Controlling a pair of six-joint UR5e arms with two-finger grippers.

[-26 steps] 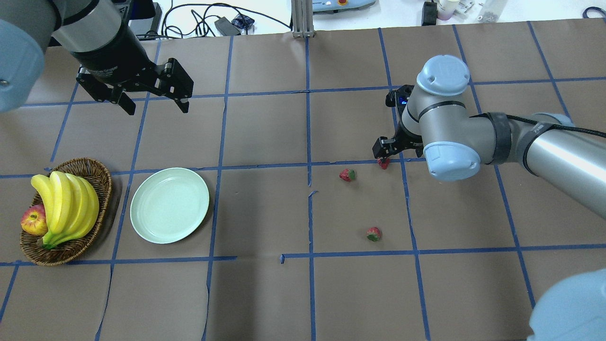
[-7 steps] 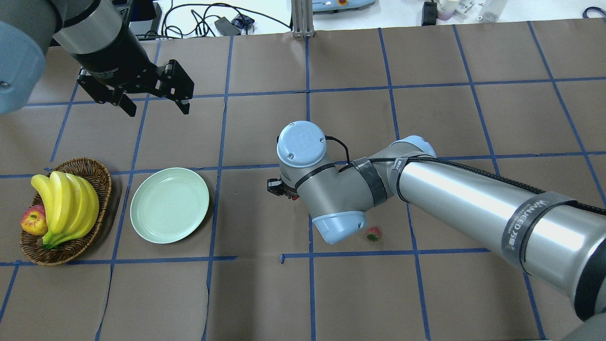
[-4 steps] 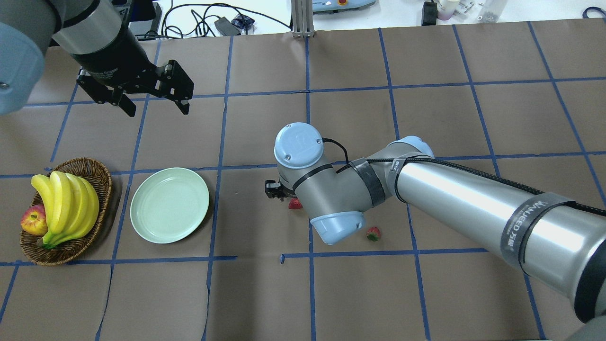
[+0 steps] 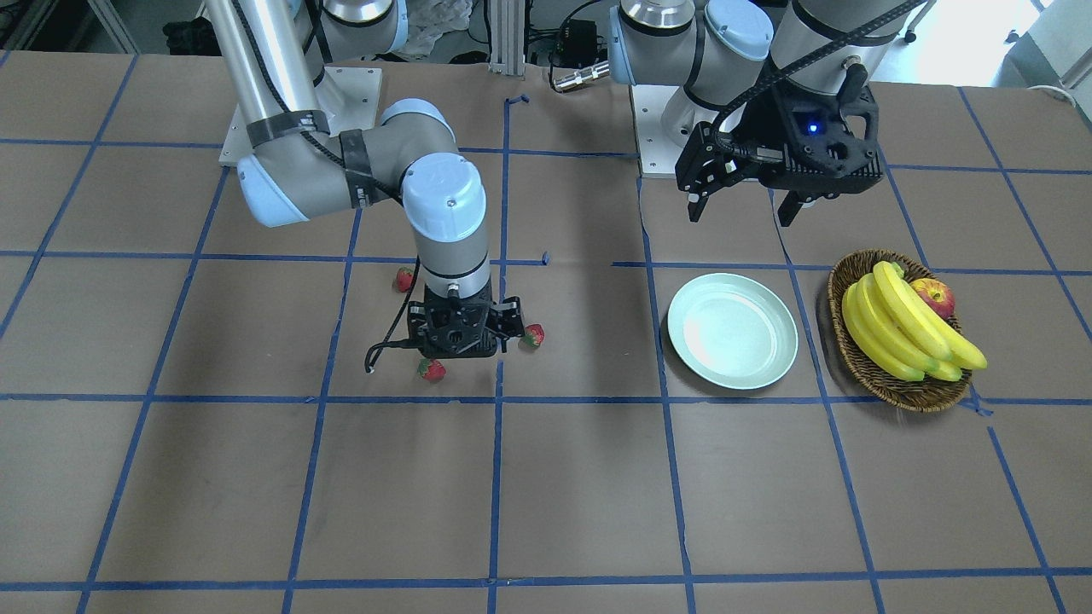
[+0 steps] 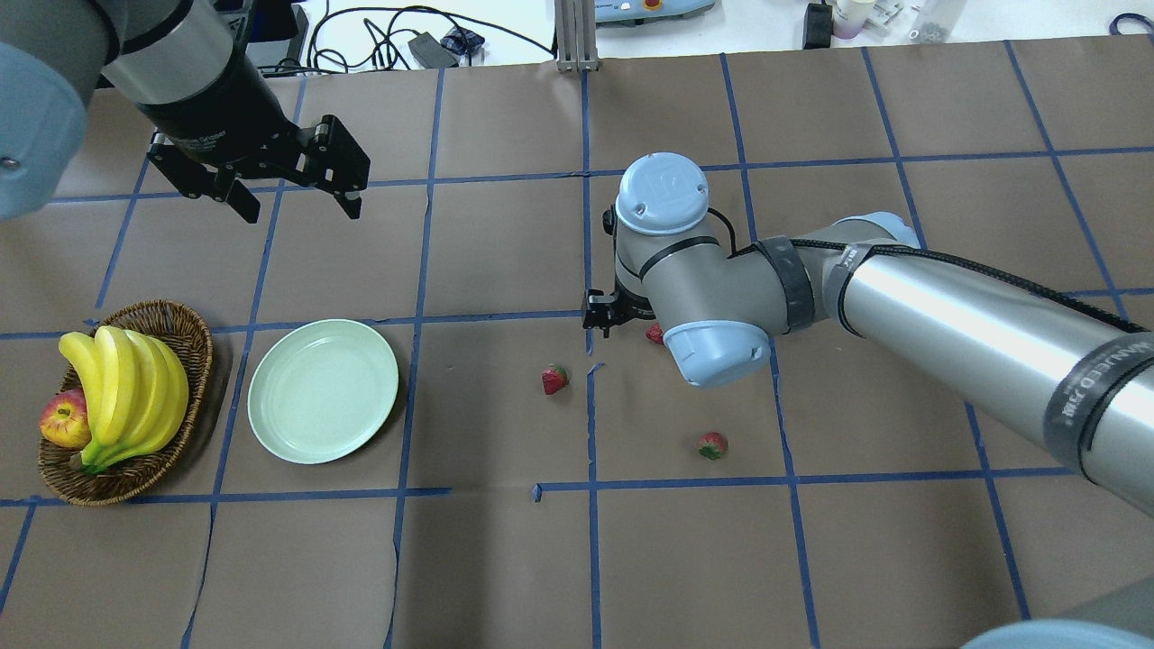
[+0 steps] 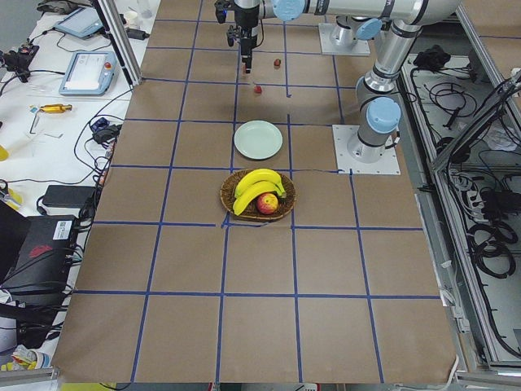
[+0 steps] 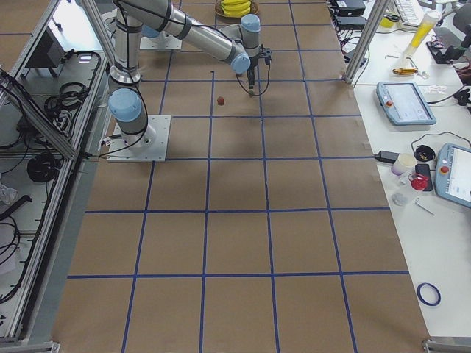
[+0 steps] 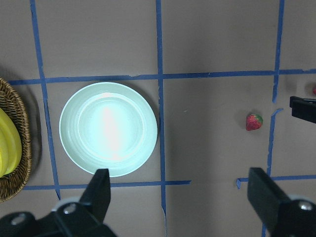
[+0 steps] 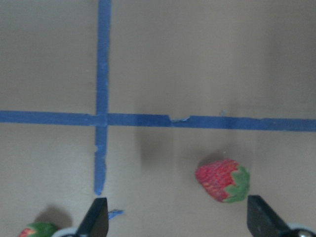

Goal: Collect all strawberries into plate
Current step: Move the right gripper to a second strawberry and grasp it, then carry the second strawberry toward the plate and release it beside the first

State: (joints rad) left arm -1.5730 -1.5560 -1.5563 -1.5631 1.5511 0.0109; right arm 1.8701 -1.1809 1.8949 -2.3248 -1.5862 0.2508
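Note:
Three strawberries lie on the brown table. One (image 5: 554,379) is nearest the plate, one (image 5: 711,445) is nearer the robot, and one (image 5: 654,334) is half hidden under my right wrist. The pale green plate (image 5: 323,390) is empty and also shows in the front view (image 4: 732,330). My right gripper (image 4: 463,338) is open and empty, pointing down low over the table. In its wrist view a strawberry (image 9: 222,180) lies just ahead between the fingers (image 9: 98,217). My left gripper (image 5: 288,189) is open and empty, held high beyond the plate.
A wicker basket (image 5: 185,320) with bananas (image 5: 126,388) and an apple (image 5: 63,421) stands left of the plate. Blue tape lines grid the table. Cables and devices lie beyond the table's far edge.
My right gripper carried a strawberry toward the plate and let it go on the table mid-way. It has since moved back right and farther out, over another strawberry. The left arm has not moved.

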